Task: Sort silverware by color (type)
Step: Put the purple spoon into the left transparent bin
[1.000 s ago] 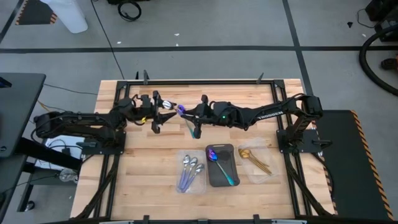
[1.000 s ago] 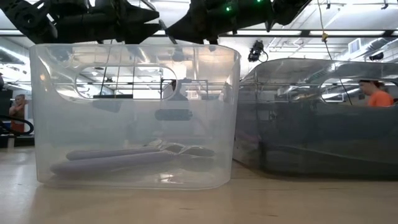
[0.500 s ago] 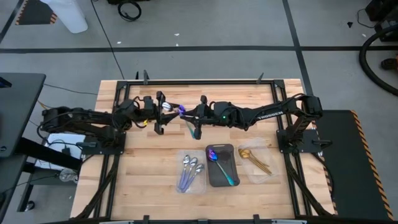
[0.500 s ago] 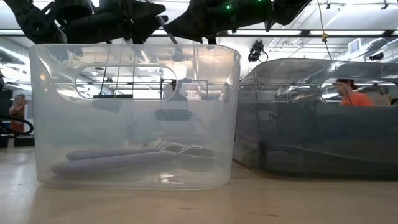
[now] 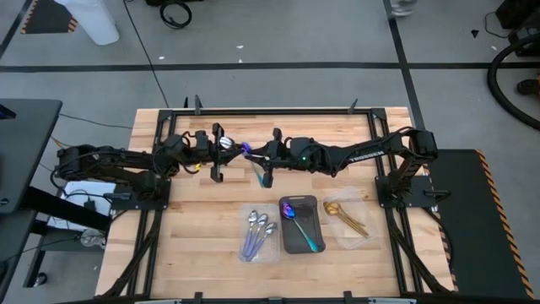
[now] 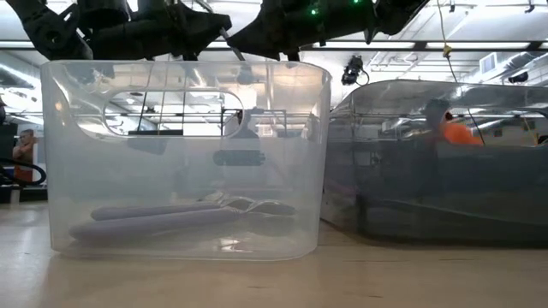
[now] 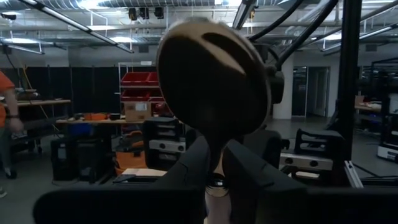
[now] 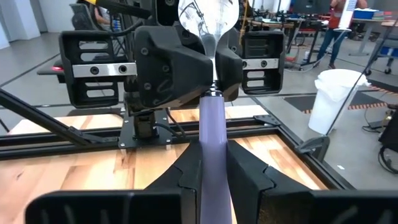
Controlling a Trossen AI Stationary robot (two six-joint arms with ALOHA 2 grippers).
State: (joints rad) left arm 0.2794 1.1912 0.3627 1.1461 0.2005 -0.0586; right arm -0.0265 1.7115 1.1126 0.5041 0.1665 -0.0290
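Observation:
A silver spoon [image 5: 246, 149] with a lavender handle hangs in the air above the middle of the table, between my two grippers. My left gripper [image 5: 231, 153] comes from the table's left and is shut on it. My right gripper [image 5: 255, 157] comes from the right and is shut on it too. In the left wrist view the spoon's bowl [image 7: 214, 74] stands large in the upper middle. Near the front edge, silver spoons [image 5: 260, 228] lie in a clear tray [image 5: 272, 249]. An iridescent spoon [image 5: 299, 224] lies in a dark tray [image 5: 287, 243]. Gold spoons [image 5: 346, 218] lie in a second clear tray [image 5: 331, 228]. My left gripper pinches the spoon's neck [image 8: 214, 89], just below the bowl, between its two fingers [image 8: 177, 68]. The fingers come level from the table's left. The spoon is lifted clear of the table. My right gripper pinches the spoon's lavender handle [image 8: 214, 134] between its two fingers [image 8: 189, 171]. The handle lies along the fingers and points toward the left gripper. The fingers come level from the table's right.
The three trays stand in a row near the table's front edge. In the low view the clear tray [image 6: 184, 248] and the dark tray [image 6: 437, 171] fill the foreground. A black frame [image 5: 278, 111] runs along the far edge. A person in orange [image 6: 454, 133] moves in the room behind.
My left gripper has moved toward the table's right, up to the spoon held by my right gripper. Its fingers, spread a second ago, have shut on the spoon's neck. The right gripper and the spoon have kept still.

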